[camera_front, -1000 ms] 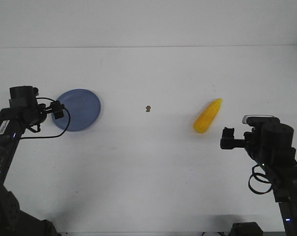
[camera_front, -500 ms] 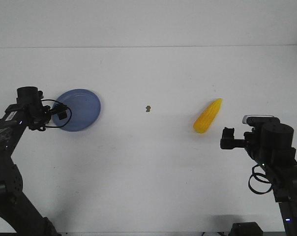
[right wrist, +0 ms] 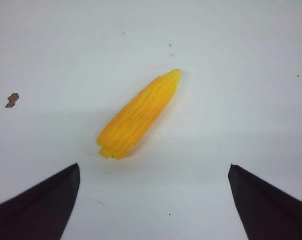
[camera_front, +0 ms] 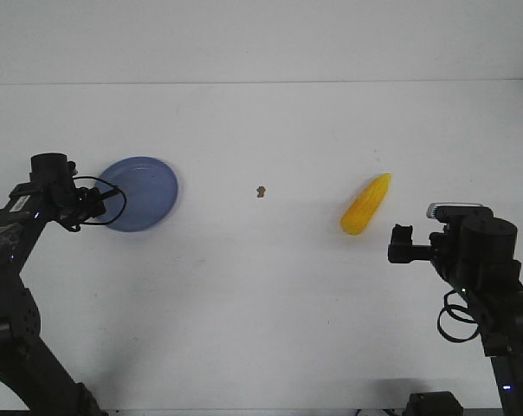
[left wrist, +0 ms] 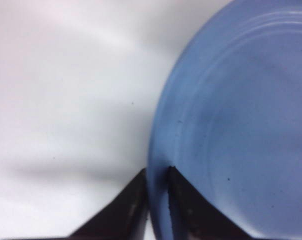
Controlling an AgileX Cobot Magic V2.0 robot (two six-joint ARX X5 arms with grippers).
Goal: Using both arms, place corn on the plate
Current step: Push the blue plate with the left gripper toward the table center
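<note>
The front camera looks down and forward over the white table (camera_front: pixel 270 286), taking in both arms from well back. The left wrist camera sits close over the plate (left wrist: pixel 241 125) — the same plate (camera_front: pixel 145 192) seen at left in front. The right wrist camera, farther off, shares the corn (right wrist: pixel 138 115) (camera_front: pixel 365 204).

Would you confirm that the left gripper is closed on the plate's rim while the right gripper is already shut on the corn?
Not quite: the right gripper is open and not touching the corn, as the right wrist view shows. The left gripper is indeed closed on the rim of the plate.
</note>
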